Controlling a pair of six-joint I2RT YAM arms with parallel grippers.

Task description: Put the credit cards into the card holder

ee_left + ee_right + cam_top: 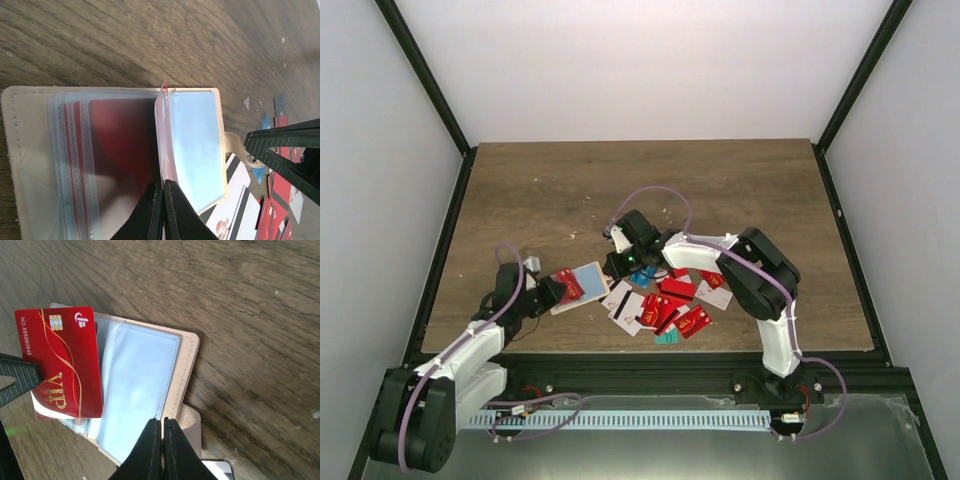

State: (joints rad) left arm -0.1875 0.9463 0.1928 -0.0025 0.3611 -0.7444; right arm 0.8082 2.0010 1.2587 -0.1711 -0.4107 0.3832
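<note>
The beige card holder (590,275) lies open on the wood, its clear sleeves (135,385) facing up. My left gripper (556,291) is shut on a red credit card (60,360) and holds it over the holder's left half. The left wrist view shows that card edge-on (161,115), rising from the left gripper (163,184) between the sleeves (115,150). My right gripper (162,421) is shut, its tips at the holder's (189,357) right edge beside the snap tab (194,421). The other credit cards (670,300) lie heaped to the right of the holder.
Loose red, white and teal cards (240,210) spread from the holder toward the table's near edge (650,350). The right arm (740,265) arches over the heap. Black frame rails (450,230) border the wooden table.
</note>
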